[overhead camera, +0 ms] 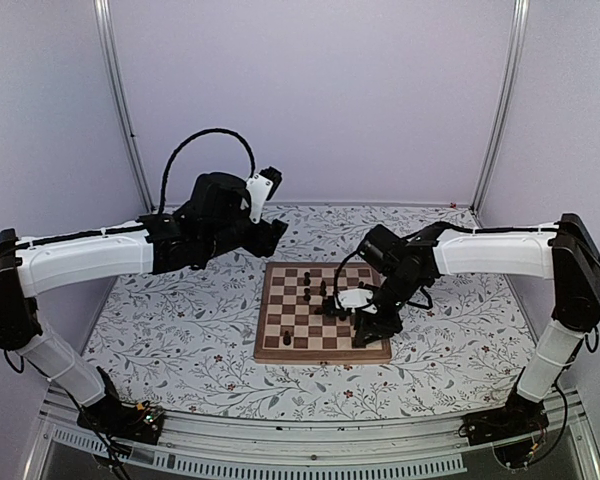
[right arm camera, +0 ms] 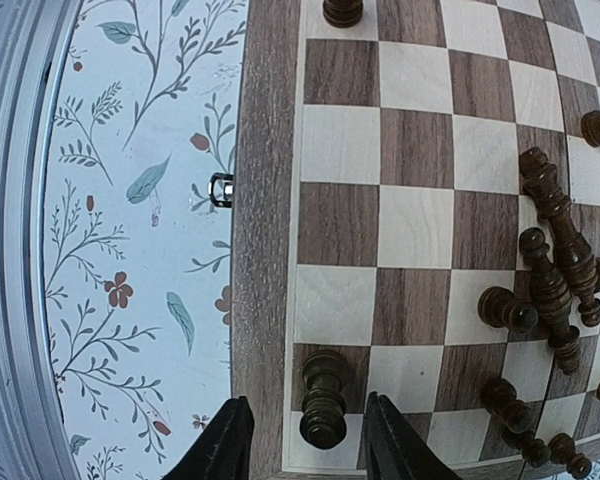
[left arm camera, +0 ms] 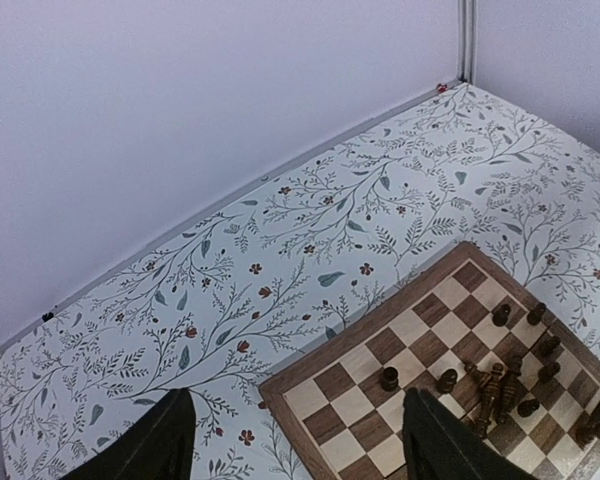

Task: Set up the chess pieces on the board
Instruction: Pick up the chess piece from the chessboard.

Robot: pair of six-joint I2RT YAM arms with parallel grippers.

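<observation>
Two arms work over a flower-print table (overhead camera: pixel 170 330). The board (overhead camera: pixel 276 352) lies flat a little right of the table's middle, one edge toward the arm bases. The left gripper (overhead camera: pixel 272 233) hangs high above the table, off the board's far left corner and well apart from every piece. In its wrist view its fingers (left arm camera: pixel 165 440) are spread wide with nothing between them, only table and a corner of the board below. The right gripper (overhead camera: pixel 366 326) is down at the board's near right corner. From the right wrist, its fingertips (right arm camera: pixel 220 450) stand one on each side of a single dark piece (right arm camera: pixel 323 400) on the dark square next to the light corner square, just beside the board's wooden rim. A strip of board shows on both sides of that piece, narrower on the right, so the jaws are parted and flank it without pinching. Most of the chess pieces (right arm camera: pixel 555 250) sit bunched a few squares in from that corner, some upright. At least two of the taller ones are toppled and lying side by side. One lone piece (overhead camera: pixel 286 338) stands apart close to the near edge, toward the left corner. A small metal clasp (right arm camera: pixel 220 188) sits on the board's outer edge.
</observation>
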